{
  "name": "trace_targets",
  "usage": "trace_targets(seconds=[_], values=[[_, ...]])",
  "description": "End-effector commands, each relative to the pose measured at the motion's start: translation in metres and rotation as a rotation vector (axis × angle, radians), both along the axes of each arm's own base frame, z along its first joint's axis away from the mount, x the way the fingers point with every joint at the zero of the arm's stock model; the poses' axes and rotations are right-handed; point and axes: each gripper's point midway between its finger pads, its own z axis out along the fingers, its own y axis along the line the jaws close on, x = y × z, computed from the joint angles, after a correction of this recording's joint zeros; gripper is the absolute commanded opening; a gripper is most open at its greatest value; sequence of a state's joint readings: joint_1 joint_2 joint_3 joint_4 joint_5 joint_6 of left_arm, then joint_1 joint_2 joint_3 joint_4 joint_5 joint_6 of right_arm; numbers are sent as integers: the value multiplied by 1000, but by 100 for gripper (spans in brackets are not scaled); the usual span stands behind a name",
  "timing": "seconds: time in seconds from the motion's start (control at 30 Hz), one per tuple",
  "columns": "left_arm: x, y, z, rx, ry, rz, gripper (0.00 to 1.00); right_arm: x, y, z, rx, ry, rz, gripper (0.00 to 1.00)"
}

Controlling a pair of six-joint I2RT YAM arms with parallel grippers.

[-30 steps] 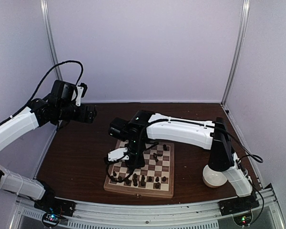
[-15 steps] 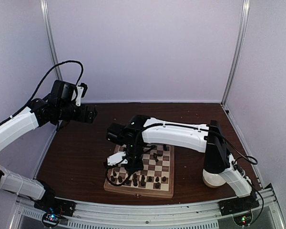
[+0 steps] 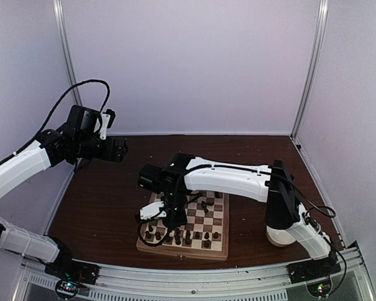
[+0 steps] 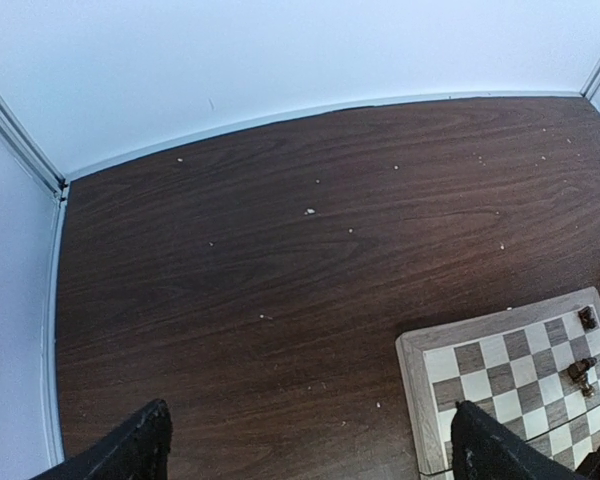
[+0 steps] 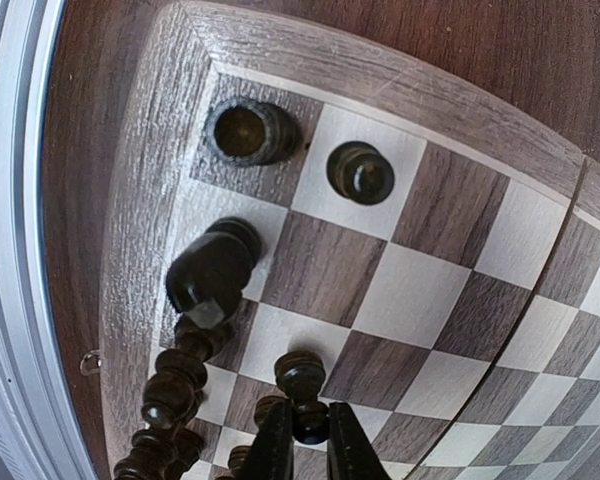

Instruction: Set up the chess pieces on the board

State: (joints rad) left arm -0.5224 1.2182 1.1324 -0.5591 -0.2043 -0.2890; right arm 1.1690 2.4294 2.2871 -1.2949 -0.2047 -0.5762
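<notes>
1. Table (image 3: 100, 207): dark wood. The board (image 3: 220, 251) sits at the near centre, and all the chess pieces (image 3: 178, 237) I can see are on it, mostly in a row along the near edge, with a few mid-board.
2. Right arm (image 3: 232, 175): this is the only change. In the last second it has swung from mid-board toward the board's near-left corner and dropped lower. Left arm (image 3: 19, 169): no movement, parked high over the far-left table.
3. Left fingers (image 4: 130, 450): wide apart, nothing between them, well clear of the board.
4. Right fingers (image 5: 276, 450): closed tight on a small piece (image 5: 302, 382), which hangs just above the squares near the left edge, close to the crowded edge row.
5. Corner detail from the right wrist view: a rook (image 5: 245, 130) stands on the corner square with another piece (image 5: 360, 172) on the next one. A tilted piece (image 5: 212, 270) sits just below the rook.
6. Read: mid-placement, with the carry done and the set-down next. The neighbours are tight, so there's a risk of knocking one on release.
</notes>
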Motion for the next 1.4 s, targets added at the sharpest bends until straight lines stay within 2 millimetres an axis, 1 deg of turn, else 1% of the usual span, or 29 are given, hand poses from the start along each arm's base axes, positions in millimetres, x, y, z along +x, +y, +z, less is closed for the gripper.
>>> trace_targets(seconds=[0.0, 0.2, 0.47, 0.77, 0.83, 0.93, 1.07, 1.2, 1.27, 1.37], values=[[0, 0, 4, -14, -13, -6, 98, -6, 3, -2, -9, -1, 15, 13], [0, -1, 4, -15, -12, -7, 98, -10, 3, -4, -16, 2, 25, 14], [1, -1, 2, -15, -7, -8, 97, -7, 2, -6, -27, -15, 21, 19], [1, -2, 1, -15, -3, -8, 98, -7, 3, -7, -26, -16, 18, 23], [1, -2, 1, -15, -3, -8, 98, -8, 2, -5, -25, -12, 20, 26], [1, -1, 1, -13, -2, -6, 98, -12, 2, 6, -6, 3, 26, 31], [2, -1, 1, -10, -2, -5, 98, -12, -1, 35, 35, -21, 26, 37], [2, -1, -1, -15, 5, -6, 98, -1, -9, 65, 87, -64, 4, 41], [4, -1, -4, -26, 18, 1, 97, 7, -17, 75, 102, -80, -17, 42], [5, -5, -8, -36, 30, -17, 98, 24, -31, 81, 107, -95, -62, 42]])
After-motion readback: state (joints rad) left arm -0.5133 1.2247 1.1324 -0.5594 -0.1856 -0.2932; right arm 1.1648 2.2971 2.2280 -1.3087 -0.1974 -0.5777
